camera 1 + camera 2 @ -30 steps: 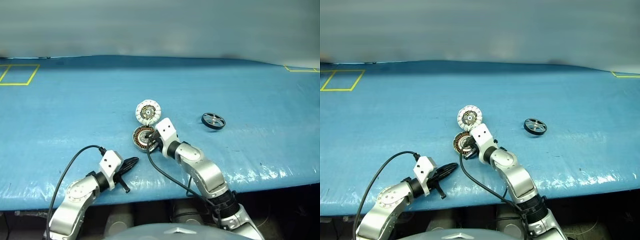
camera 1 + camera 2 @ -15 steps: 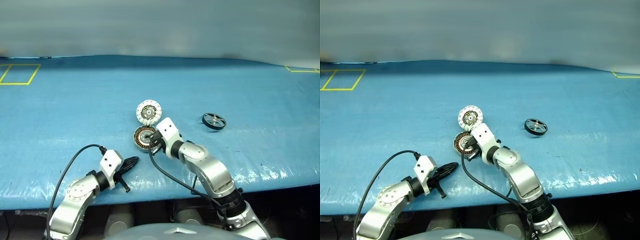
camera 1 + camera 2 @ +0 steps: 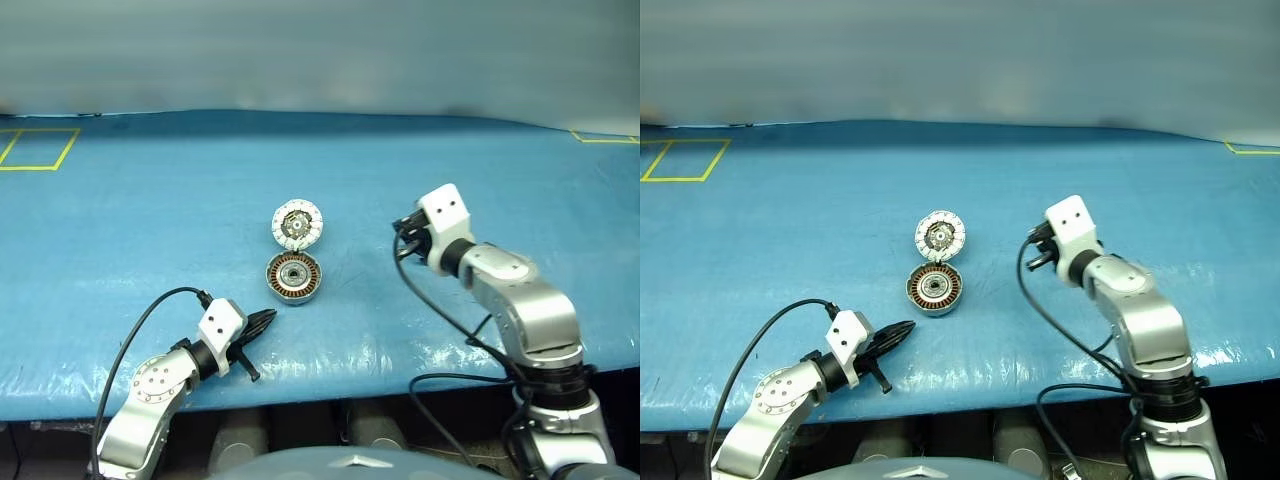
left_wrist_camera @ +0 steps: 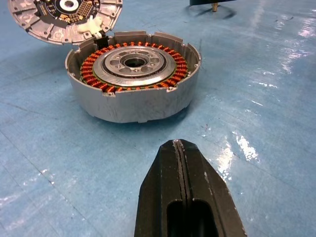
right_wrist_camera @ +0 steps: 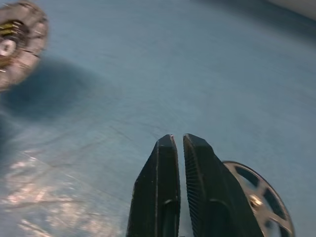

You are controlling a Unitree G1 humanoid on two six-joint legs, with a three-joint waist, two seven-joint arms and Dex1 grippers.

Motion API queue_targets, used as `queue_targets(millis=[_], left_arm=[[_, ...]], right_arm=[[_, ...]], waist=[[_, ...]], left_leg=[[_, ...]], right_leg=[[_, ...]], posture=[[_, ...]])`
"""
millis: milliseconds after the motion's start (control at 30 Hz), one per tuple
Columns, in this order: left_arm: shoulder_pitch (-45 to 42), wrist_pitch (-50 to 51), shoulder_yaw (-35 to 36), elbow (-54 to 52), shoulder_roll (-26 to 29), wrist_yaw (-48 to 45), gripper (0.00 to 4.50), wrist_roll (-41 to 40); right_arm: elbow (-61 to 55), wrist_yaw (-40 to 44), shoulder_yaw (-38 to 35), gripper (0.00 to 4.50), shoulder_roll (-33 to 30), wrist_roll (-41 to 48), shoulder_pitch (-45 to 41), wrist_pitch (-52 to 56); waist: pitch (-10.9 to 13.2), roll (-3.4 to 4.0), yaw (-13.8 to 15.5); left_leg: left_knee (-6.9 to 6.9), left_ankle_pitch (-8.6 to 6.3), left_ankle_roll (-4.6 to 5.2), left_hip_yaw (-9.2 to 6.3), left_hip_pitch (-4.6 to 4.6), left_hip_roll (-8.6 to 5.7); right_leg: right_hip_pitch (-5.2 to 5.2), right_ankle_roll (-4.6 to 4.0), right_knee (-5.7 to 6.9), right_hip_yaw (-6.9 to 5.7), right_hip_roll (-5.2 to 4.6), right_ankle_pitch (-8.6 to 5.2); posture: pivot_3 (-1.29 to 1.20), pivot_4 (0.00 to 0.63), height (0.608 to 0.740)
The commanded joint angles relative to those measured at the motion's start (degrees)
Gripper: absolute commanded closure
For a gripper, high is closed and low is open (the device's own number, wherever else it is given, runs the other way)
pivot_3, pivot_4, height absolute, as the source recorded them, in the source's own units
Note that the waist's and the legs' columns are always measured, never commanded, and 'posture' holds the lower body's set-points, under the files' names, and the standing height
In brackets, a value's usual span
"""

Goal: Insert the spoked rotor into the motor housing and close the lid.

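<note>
Two hands: left hand (image 4: 178, 148) pressed closed, right hand (image 5: 178, 140) barely parted, both empty.

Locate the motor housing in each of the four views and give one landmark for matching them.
Left eye view: motor housing at centre, on the blue table.
Right eye view: centre, same spot.
Left wrist view: upper middle.
Right wrist view: not identifiable.
Landmark: the open lid joined to the housing's far edge.

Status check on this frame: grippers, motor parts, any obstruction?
Left gripper shut, empty, short of motor housing. Right gripper barely parted, empty, over spoked rotor. Lid open, housing empty. Nothing in the way.
</note>
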Motion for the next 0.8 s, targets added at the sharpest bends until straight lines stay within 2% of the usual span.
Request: queue_targets(millis=[33, 233, 533, 800], left_arm=[[-0.3, -1.4, -0.3, -0.3, -0.3, 0.2, 4.50, 0.1], [-0.4, -0.9, -0.4, -0.4, -0.3, 0.3, 4.50, 0.0], [-0.4, -0.2, -0.5, -0.8, -0.5, 0.5, 4.50, -0.1], [-0.3, -0.3, -0.8, -0.9, -1.4, 0.9, 4.50, -0.2]], right_arm=[[3.4, -0.1, -2.8, 2.90, -2.3, -0.2, -2.2, 0.1], [9.8, 2.0, -1.8, 1.10, -6.1, -0.5, -3.6, -0.3], [14.5, 7.7, 5.9, 1.10, -11.0, -3.0, -7.1, -2.4], [20.7, 10.1, 12.2, 1.10, -10.7, -6.1, -12.1, -4.1]], waist=[[0.0, 0.00, 0.0], [0.0, 0.02, 0.0], [0.0, 0.04, 0.0], [0.1, 0.04, 0.1]], left_leg=[[-0.01, 0.00, 0.00, 0.01, 0.00, -0.02], [-0.01, 0.00, 0.00, 0.02, -0.01, -0.02], [0.02, -0.01, 0.02, 0.06, 0.02, -0.02], [0.02, -0.01, 0.02, 0.05, -0.01, -0.02]], right_leg=[[0.00, 0.00, 0.00, 0.01, 0.03, 0.00], [0.00, 0.01, -0.01, 0.03, 0.05, 0.00], [0.01, 0.04, -0.01, 0.06, 0.05, 0.00], [0.01, 0.02, -0.02, 0.05, 0.04, 0.01]], posture=[[0.00, 0.150, 0.740], [0.00, 0.150, 0.740], [0.00, 0.150, 0.740], [0.00, 0.150, 0.740]])
